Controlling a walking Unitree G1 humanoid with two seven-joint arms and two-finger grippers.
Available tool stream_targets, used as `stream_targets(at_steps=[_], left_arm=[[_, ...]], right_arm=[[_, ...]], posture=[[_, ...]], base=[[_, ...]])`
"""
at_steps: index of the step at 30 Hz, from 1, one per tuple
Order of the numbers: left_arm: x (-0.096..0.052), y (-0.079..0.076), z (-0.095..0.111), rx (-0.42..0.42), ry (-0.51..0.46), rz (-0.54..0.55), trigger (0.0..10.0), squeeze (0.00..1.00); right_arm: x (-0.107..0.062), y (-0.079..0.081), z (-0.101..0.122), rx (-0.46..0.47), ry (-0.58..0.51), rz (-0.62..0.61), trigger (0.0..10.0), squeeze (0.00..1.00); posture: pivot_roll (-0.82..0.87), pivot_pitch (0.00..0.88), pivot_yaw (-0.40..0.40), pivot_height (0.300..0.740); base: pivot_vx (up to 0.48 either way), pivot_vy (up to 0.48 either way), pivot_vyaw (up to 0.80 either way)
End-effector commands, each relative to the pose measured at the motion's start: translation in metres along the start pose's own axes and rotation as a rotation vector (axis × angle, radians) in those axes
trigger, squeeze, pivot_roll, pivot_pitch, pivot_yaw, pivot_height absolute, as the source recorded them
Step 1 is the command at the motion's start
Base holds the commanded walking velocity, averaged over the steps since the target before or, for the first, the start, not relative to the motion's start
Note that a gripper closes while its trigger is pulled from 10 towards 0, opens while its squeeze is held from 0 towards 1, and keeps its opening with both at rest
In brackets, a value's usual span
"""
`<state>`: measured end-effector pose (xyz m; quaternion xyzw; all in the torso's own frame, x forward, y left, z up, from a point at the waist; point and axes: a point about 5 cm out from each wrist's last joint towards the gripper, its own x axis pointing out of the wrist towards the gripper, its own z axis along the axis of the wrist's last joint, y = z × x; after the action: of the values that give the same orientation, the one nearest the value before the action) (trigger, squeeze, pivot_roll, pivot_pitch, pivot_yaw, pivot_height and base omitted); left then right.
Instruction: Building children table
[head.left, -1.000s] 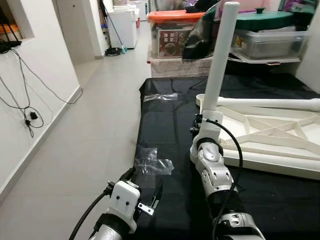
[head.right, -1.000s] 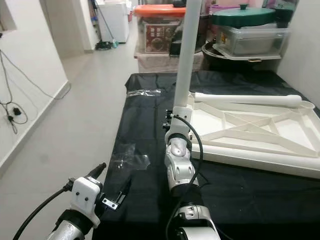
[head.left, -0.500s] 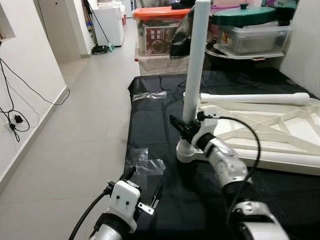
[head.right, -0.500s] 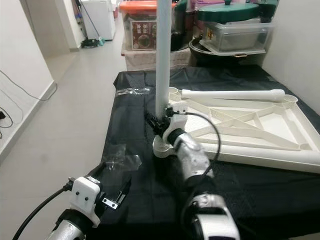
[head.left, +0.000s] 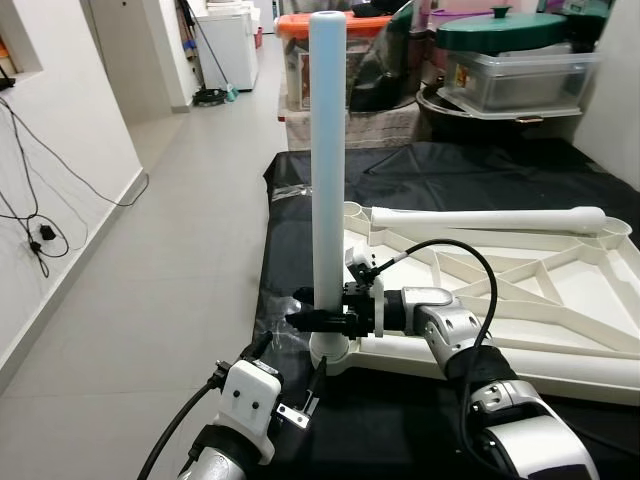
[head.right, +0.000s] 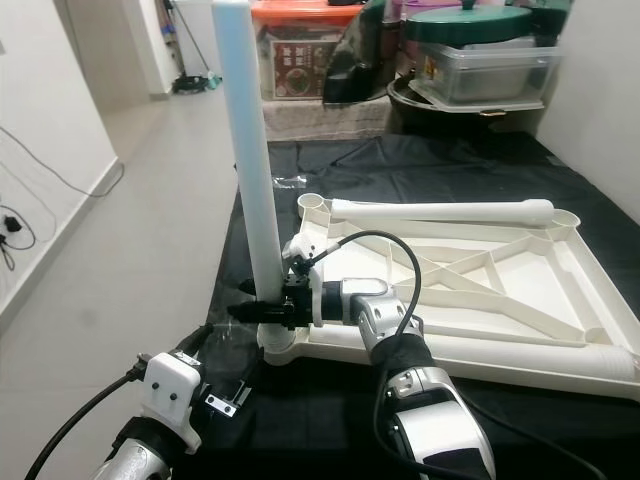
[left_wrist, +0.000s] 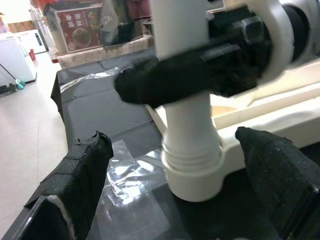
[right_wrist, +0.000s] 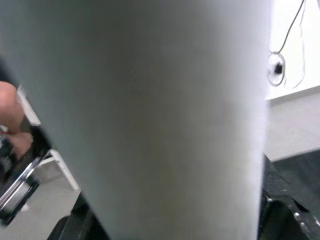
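On the black sheet, head views: the upturned white tabletop (head.left: 560, 300) lay ribs-up on the black cloth (head.left: 420, 170), with one white table leg (head.left: 327, 160) standing upright in its near corner socket (head.left: 330, 350).
Right gripper (head.left: 312, 321): clamped low on that leg, just above the socket, arm reaching in from the tabletop side.
Change, half a second back: the leg had already stood planted in the near corner socket, farther right in view; the camera had swung too, so part of that shift was the head turning.
What it meant: one leg looked seated, my guess, and a second leg (head.right: 440, 209) lay flat along the far edge, not yet fitted.
Left gripper (head.left: 290, 385): hovered low beside the cloth's near edge, fingers spread, holding nothing.
Left wrist view: two black fingers (left_wrist: 80, 175) wide apart, framing the leg's threaded base in the socket, strips of clear tape stuck to the cloth beside it.
Right wrist view: pale leg surface pressed close to the lens.
Hard to tell: whether the thread was fully home; the socket's far side stayed hidden behind the gripper, and the tabletop ran off at the right.
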<state>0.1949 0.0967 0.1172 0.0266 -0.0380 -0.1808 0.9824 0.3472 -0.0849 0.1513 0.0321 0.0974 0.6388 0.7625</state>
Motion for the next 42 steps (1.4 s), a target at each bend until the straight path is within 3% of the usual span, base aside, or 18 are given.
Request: stream_targets(at_steps=[1,7,9,11,13,14,15,16,17,21,27,28,29,32,33,36,37,42], left_arm=[[-0.001,0.000,-0.005,0.006,0.016,-0.004,10.0,0.00],[-0.002,0.000,-0.005,0.005,0.017,-0.005,10.0,0.00],[-0.002,0.000,-0.005,0.004,0.018,-0.007,10.0,0.00],[-0.002,0.000,-0.005,0.004,0.018,-0.007,10.0,0.00],[-0.003,0.000,-0.006,0.003,0.021,-0.010,10.0,0.00],[-0.003,0.000,-0.006,0.003,0.021,-0.010,10.0,0.00],[-0.003,0.000,-0.006,0.002,0.023,-0.011,10.0,0.00],[-0.003,0.000,-0.006,0.002,0.023,-0.011,10.0,0.00],[-0.003,0.000,-0.007,0.002,0.023,-0.013,10.0,0.00],[-0.002,0.000,-0.007,0.002,0.023,-0.015,10.0,0.00],[-0.001,0.000,-0.006,0.002,0.021,-0.013,10.0,0.00],[-0.001,0.000,-0.006,0.003,0.020,-0.013,10.0,0.00],[-0.001,0.000,-0.006,0.003,0.020,-0.013,10.0,0.00],[-0.001,0.000,-0.006,0.003,0.020,-0.013,10.0,0.00],[-0.001,0.000,-0.006,0.002,0.019,-0.012,10.0,0.00],[-0.001,0.000,-0.005,0.002,0.018,-0.013,10.0,0.00],[-0.001,0.000,-0.006,0.001,0.019,-0.014,10.0,0.00],[-0.001,0.000,-0.006,0.001,0.021,-0.016,10.0,0.00]], right_arm=[[0.010,0.001,-0.001,0.048,-0.032,-0.004,0.0,0.00],[0.012,-0.003,-0.002,0.036,-0.073,-0.118,0.0,0.00],[0.006,-0.020,-0.003,0.005,-0.099,-0.518,0.0,0.00],[0.006,-0.020,-0.003,0.005,-0.099,-0.518,0.0,0.00],[-0.019,-0.035,-0.006,0.007,-0.138,-1.036,0.0,0.00],[-0.019,-0.035,-0.006,0.007,-0.138,-1.036,0.0,0.00],[-0.032,-0.037,-0.008,0.011,-0.146,-1.208,0.0,0.00],[-0.032,-0.037,-0.008,0.011,-0.146,-1.208,0.0,0.00],[-0.044,-0.034,-0.014,0.040,-0.151,-1.384,0.0,0.00],[-0.053,-0.021,-0.025,0.103,-0.142,-1.570,0.0,0.00],[-0.041,-0.013,-0.028,0.115,-0.133,-1.604,0.0,0.00],[-0.033,-0.013,-0.025,0.096,-0.156,-1.572,1.2,0.00],[-0.025,-0.014,-0.020,0.077,-0.189,-1.513,10.0,0.00],[-0.019,-0.013,-0.016,0.063,-0.208,-1.486,10.0,0.00],[-0.014,-0.013,-0.008,0.018,-0.247,-1.413,10.0,1.00],[-0.007,-0.012,-0.002,0.000,-0.291,-1.265,10.0,1.00],[-0.010,-0.014,-0.001,0.003,-0.308,-1.205,10.0,0.00],[-0.033,-0.027,0.016,0.011,-0.406,-1.172,10.0,0.00]], posture=[[0.03,0.000,0.002,0.740],[0.02,0.000,0.003,0.740],[0.02,0.000,0.008,0.740],[0.02,0.000,0.008,0.740],[0.01,0.000,0.017,0.740],[0.01,0.000,0.017,0.740],[0.01,0.000,0.017,0.740],[0.01,0.000,0.017,0.740],[0.01,0.000,0.017,0.740],[0.01,0.000,0.017,0.740],[0.00,0.000,0.015,0.740],[0.00,0.000,0.015,0.740],[0.00,0.000,0.015,0.740],[0.00,0.000,0.015,0.740],[0.00,0.000,0.016,0.740],[0.00,0.000,0.016,0.740],[0.00,0.000,0.016,0.740],[0.00,0.000,0.016,0.740]], base=[[0.000,0.000,0.00],[0.000,0.000,0.00],[0.000,0.000,0.00],[0.000,0.000,0.00],[0.000,0.000,0.00],[0.000,0.000,0.00],[0.000,0.000,0.00],[0.000,0.000,0.00],[0.000,0.000,0.00],[0.000,0.000,0.00],[0.000,0.000,0.00],[0.000,0.000,0.00],[0.000,0.000,0.00],[0.000,0.000,0.00],[0.000,0.000,0.00],[0.000,0.000,0.00],[0.000,0.000,0.00],[0.000,0.000,0.00]])
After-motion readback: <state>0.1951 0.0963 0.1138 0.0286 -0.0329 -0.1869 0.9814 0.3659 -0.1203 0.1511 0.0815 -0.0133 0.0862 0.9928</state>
